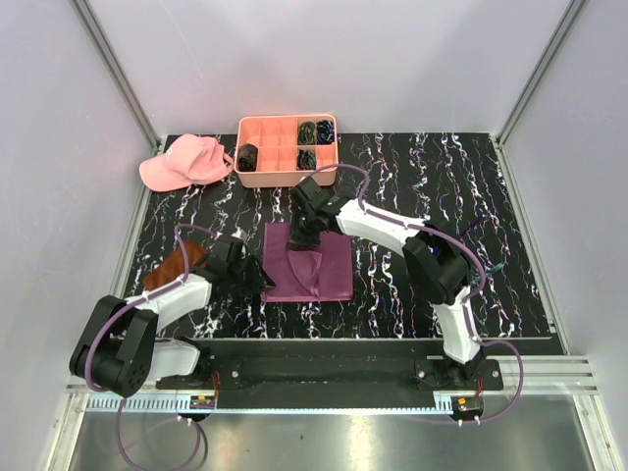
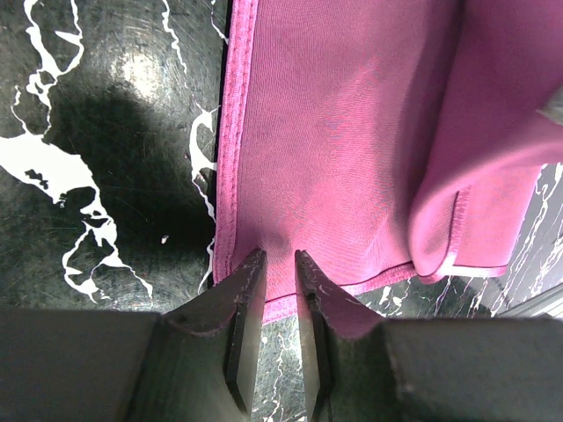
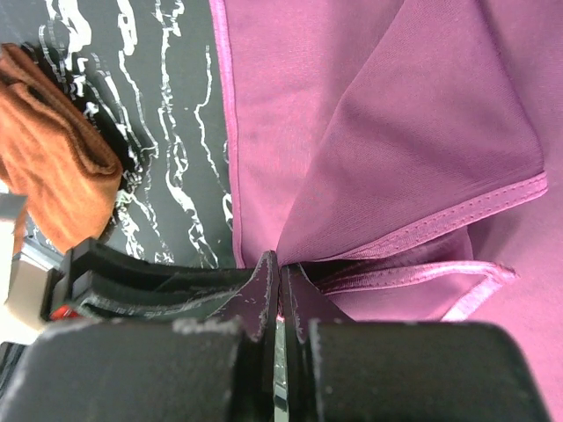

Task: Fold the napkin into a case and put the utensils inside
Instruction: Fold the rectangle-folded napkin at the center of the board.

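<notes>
The magenta napkin (image 1: 329,270) lies on the black marbled table in front of the arms, with a flap from its near side lifted and folded over. My right gripper (image 1: 299,238) is shut on that lifted flap; in the right wrist view the jaws (image 3: 280,262) meet on the cloth (image 3: 413,132). My left gripper (image 1: 265,283) sits at the napkin's near left edge. In the left wrist view its fingertips (image 2: 280,255) stand a narrow gap apart over the flat hem (image 2: 352,158). No utensils show clearly; a small bluish tip (image 1: 494,266) sticks out beside the right arm.
A rust-brown cloth (image 1: 182,262) lies left of the napkin, under the left arm, and shows in the right wrist view (image 3: 53,167). A pink cap (image 1: 186,162) lies at the back left. A salmon divided tray (image 1: 265,179) holds dark coiled bundles (image 1: 307,130).
</notes>
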`<act>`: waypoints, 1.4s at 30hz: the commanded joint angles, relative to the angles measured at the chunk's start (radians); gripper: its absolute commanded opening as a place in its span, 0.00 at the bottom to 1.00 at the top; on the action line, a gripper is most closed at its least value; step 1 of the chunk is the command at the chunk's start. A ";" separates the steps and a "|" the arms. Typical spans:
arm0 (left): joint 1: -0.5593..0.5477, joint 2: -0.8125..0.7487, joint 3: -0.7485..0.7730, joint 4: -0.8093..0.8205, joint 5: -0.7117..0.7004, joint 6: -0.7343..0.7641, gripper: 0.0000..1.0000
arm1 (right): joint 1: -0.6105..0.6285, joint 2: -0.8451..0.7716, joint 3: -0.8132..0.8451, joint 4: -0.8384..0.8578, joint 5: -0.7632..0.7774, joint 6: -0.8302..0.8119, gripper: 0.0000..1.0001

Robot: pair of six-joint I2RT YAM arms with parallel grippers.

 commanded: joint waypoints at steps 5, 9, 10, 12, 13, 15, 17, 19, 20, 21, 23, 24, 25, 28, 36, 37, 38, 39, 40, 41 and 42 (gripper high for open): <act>0.001 -0.015 -0.029 -0.026 -0.010 0.007 0.26 | 0.007 0.067 0.086 0.035 -0.028 0.012 0.00; 0.001 -0.021 -0.033 -0.025 -0.010 0.008 0.26 | 0.006 0.090 0.105 0.035 -0.031 0.012 0.00; 0.001 -0.021 -0.033 -0.025 -0.010 0.010 0.26 | 0.007 0.099 0.106 0.035 -0.031 0.012 0.00; 0.001 -0.021 -0.035 -0.023 -0.009 0.008 0.26 | 0.006 0.107 0.115 0.035 -0.032 0.012 0.00; 0.001 -0.021 -0.035 -0.023 -0.010 0.008 0.26 | 0.006 0.115 0.117 0.035 -0.035 0.014 0.00; -0.001 -0.022 -0.036 -0.021 -0.009 0.008 0.26 | 0.006 0.124 0.126 0.034 -0.042 0.017 0.00; 0.001 -0.021 -0.035 -0.021 -0.010 0.008 0.26 | 0.006 0.135 0.129 0.035 -0.043 0.019 0.00; 0.001 -0.018 -0.035 -0.020 -0.009 0.010 0.26 | 0.006 0.145 0.137 0.034 -0.043 0.020 0.00; 0.001 -0.016 -0.035 -0.020 -0.006 0.010 0.26 | 0.006 0.148 0.140 0.035 -0.043 0.020 0.00; 0.001 -0.018 -0.035 -0.018 -0.006 0.010 0.26 | 0.006 0.152 0.145 0.035 -0.043 0.023 0.01; 0.001 -0.018 -0.036 -0.018 -0.004 0.010 0.26 | 0.007 0.165 0.157 0.035 -0.049 0.025 0.01; 0.001 -0.019 -0.038 -0.018 -0.004 0.010 0.26 | 0.006 0.176 0.161 0.035 -0.055 0.028 0.02; 0.001 -0.018 -0.039 -0.017 -0.004 0.010 0.26 | 0.006 0.182 0.168 0.035 -0.060 0.028 0.03; 0.001 -0.018 -0.042 -0.017 -0.003 0.010 0.26 | 0.006 0.211 0.188 0.035 -0.074 0.034 0.08; 0.001 -0.047 -0.041 -0.012 0.022 0.010 0.26 | -0.007 0.230 0.252 0.019 -0.147 -0.076 0.35; 0.001 -0.051 -0.039 -0.014 0.026 0.008 0.26 | -0.008 0.218 0.250 0.016 -0.154 -0.084 0.41; 0.001 -0.056 -0.038 -0.014 0.039 0.008 0.27 | -0.011 0.202 0.237 0.011 -0.155 -0.090 0.45; 0.001 -0.068 -0.036 -0.017 0.048 0.005 0.27 | -0.016 0.164 0.224 0.006 -0.155 -0.104 0.48; 0.001 -0.077 -0.030 -0.026 0.052 0.007 0.27 | -0.019 0.147 0.215 0.000 -0.160 -0.110 0.55; 0.001 -0.087 -0.026 -0.032 0.060 0.007 0.27 | -0.020 0.130 0.203 -0.010 -0.163 -0.118 0.57; 0.001 -0.110 -0.019 -0.038 0.063 0.008 0.28 | -0.022 0.095 0.194 -0.030 -0.160 -0.130 0.59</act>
